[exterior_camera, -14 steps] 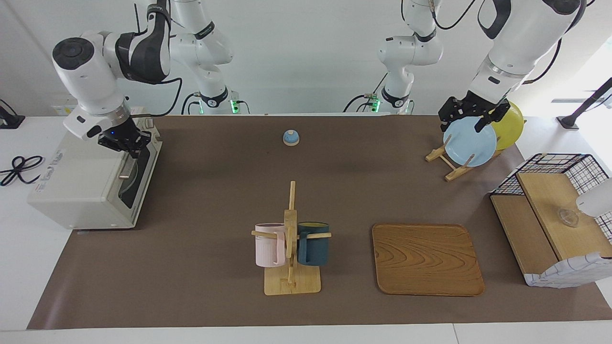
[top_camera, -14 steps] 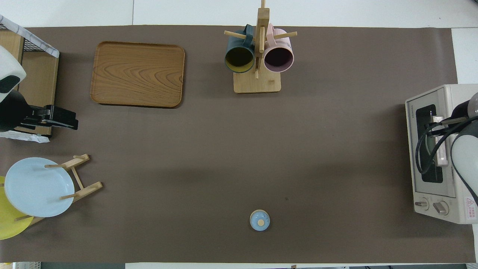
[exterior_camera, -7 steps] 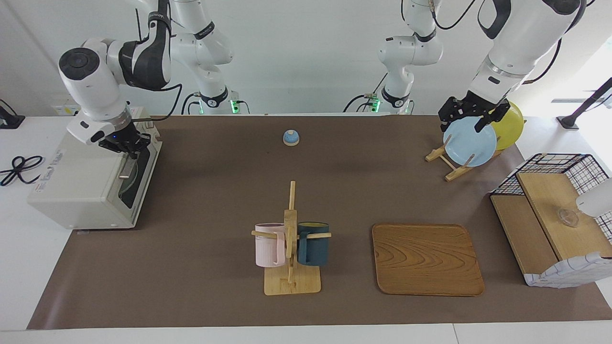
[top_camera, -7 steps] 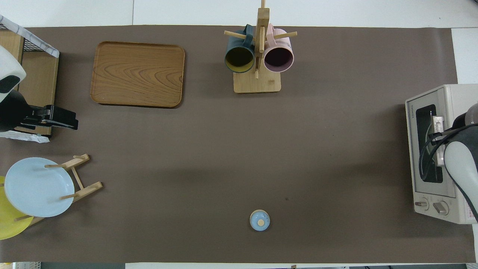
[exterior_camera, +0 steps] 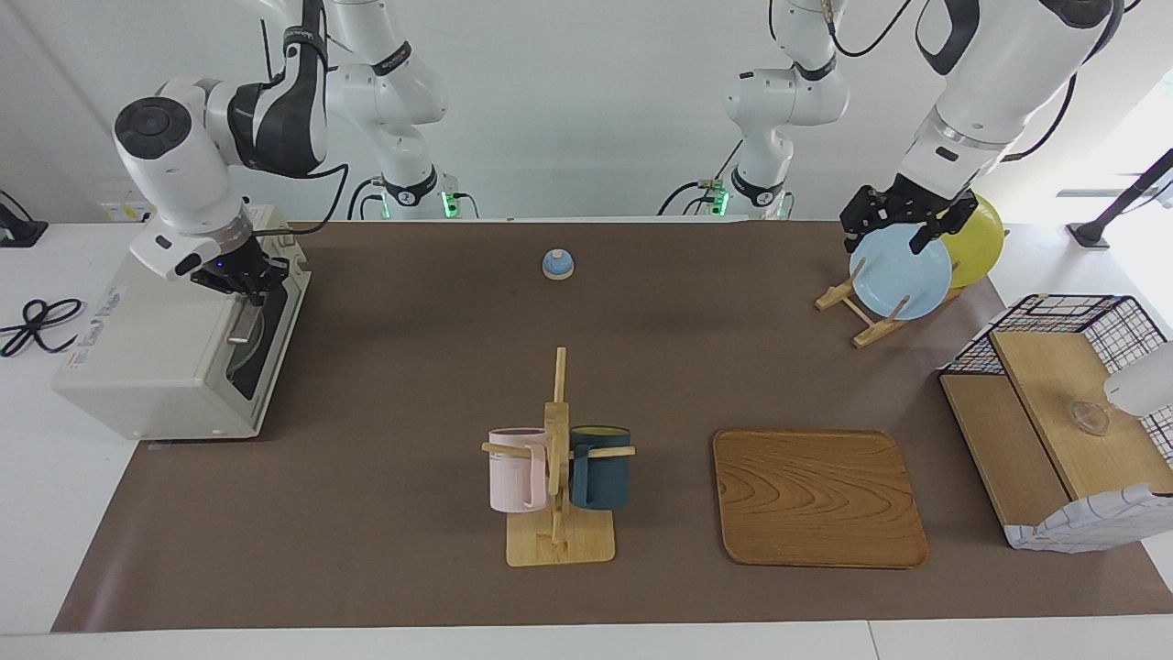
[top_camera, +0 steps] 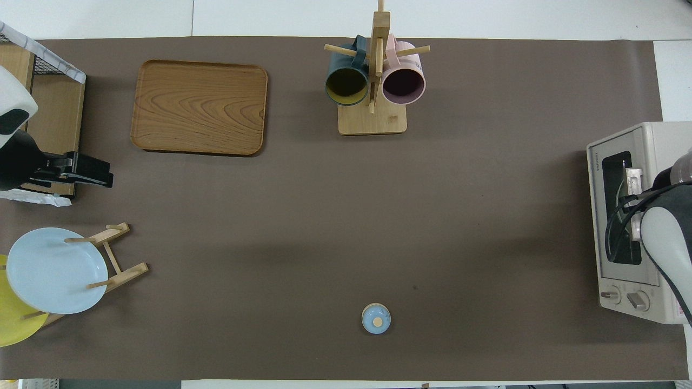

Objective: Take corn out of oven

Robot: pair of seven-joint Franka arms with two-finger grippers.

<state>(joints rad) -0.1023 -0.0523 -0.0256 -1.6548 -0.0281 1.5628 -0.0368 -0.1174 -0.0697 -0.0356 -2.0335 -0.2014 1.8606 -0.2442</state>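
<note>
You can't actually see the corn anywhere; if it's in the oven point(exterior_camera: 156, 348), the dark glass door point(top_camera: 621, 210) hides it, and the door looks shut. The oven sits at the right arm's end of the table, half off the brown mat point(exterior_camera: 412, 367). There's small writing on the door frame and a red warning sticker by the knobs point(top_camera: 624, 296), but neither is readable. Your right gripper point(exterior_camera: 240, 280) is down at the door's top edge by the metal handle point(exterior_camera: 243, 321), with the arm covering most of it from overhead, so I can't tell if its fingers are spread or pinching the bar. Your left gripper point(exterior_camera: 903, 225) waits high up between the plate rack and the wooden tray, fingers spread, holding nothing.
</note>
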